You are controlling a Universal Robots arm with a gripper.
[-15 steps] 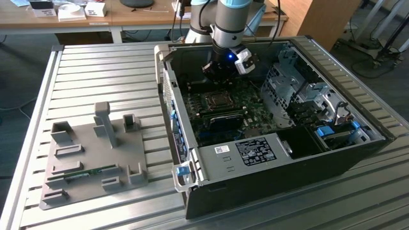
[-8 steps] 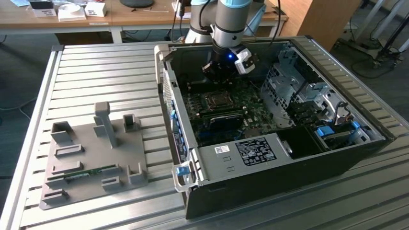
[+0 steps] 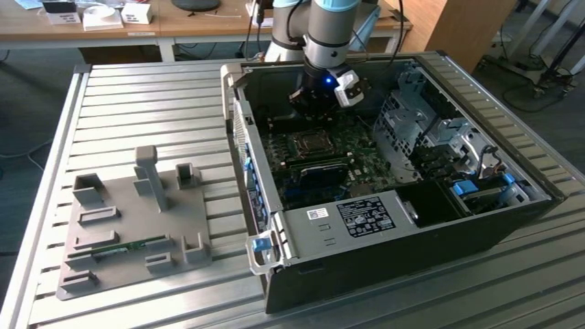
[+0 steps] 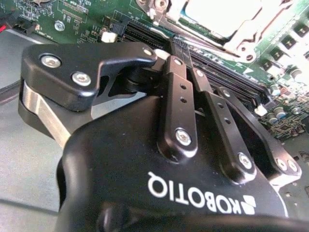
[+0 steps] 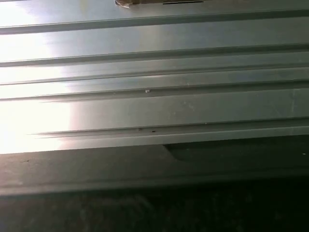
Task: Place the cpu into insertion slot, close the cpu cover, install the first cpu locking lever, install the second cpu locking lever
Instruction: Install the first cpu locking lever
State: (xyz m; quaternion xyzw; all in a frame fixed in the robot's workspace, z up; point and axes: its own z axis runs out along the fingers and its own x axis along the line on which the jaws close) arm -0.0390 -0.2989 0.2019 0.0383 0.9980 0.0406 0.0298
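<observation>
An open computer case (image 3: 384, 260) lies on the slatted metal table (image 3: 146, 103), its green circuit board (image 3: 361, 161) facing up. On the board sits the insertion slot (image 3: 311, 142), a square socket edged with silver metal. My gripper (image 3: 316, 110) hangs inside the case just behind that socket, a little above the board. In the second wrist view the gripper (image 4: 157, 60) and its black links are close up. Beyond them a bright silver-grey square, the cpu (image 4: 227, 17), lies in the socket with the silver cpu cover (image 4: 241, 43) framing it. Whether the locking levers are latched is hidden.
Long black memory slots (image 4: 145, 34) run beside the socket. A metal drive cage (image 3: 429, 130) and a labelled light grey shroud (image 3: 366, 216) fill the rest of the case. On the exterior view's left a grey fixture plate (image 3: 137, 219) holds a green memory stick (image 3: 119, 248). Table slats (image 5: 154, 106) show in the first wrist view.
</observation>
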